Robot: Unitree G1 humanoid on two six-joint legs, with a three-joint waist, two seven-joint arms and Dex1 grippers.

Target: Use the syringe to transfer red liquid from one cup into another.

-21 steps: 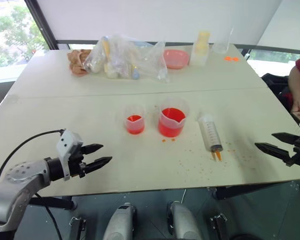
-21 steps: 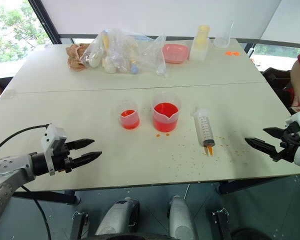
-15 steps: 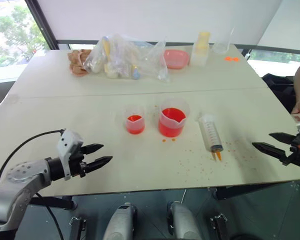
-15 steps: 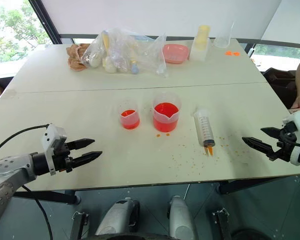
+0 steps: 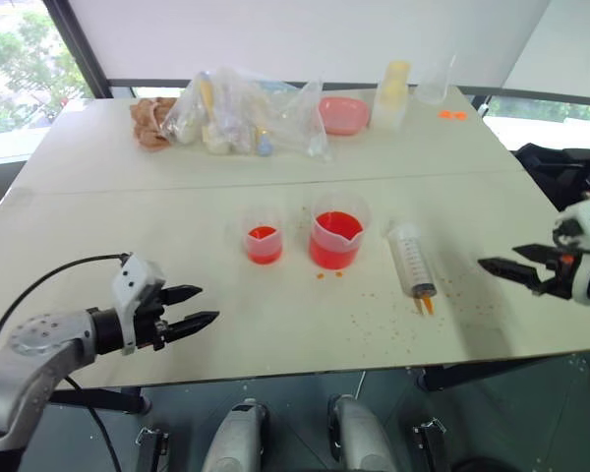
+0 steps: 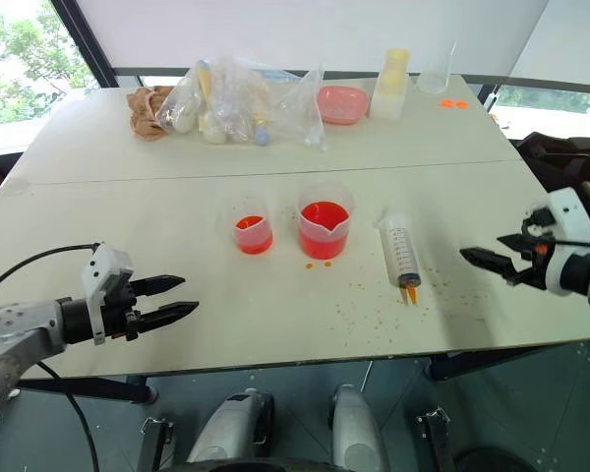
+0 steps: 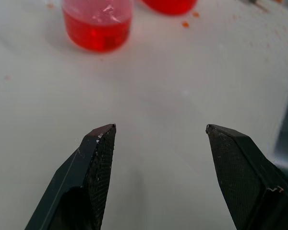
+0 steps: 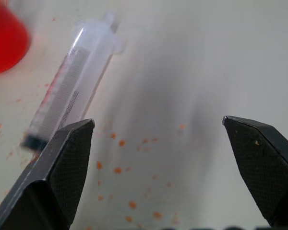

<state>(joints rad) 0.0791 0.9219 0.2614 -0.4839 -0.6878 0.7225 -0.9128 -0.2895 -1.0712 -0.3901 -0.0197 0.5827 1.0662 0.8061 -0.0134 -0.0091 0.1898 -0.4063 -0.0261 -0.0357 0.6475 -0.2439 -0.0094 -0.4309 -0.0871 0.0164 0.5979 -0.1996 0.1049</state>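
Mid-frame on the bench, the syringe lies flat, orange end toward the near edge, just right of the beaker. The small cup stands just left of the beaker, apart from it. Both hold red liquid. Orange droplets speckle the bench around the syringe tip and in front of the beaker.

Progress: looks like nothing started for this transfer. Syringe untouched, no gripper on it. Left to do: grab syringe, dip in beaker, draw, move to cup, push out. The cup already has some red in it, so cannot tell whether a transfer has already been done.

Right gripper at right edge of frame, fingers spread wide, empty, pointing toward the syringe but well apart from it. Left gripper lower left, fingers spread, empty, well apart from the cups.

Head views give the whole layout plus clutter at top of frame: plastic bags, pink bowl, pale bottle, brown cloth.

Right wrist view adds close detail: syringe barrel graduations, the nozzle end, droplets up close, and the syringe sitting off to the side of the finger gap, not between the fingers. Left wrist view shows the cup ahead of its spread fingers, with bare bench between; no syringe there.
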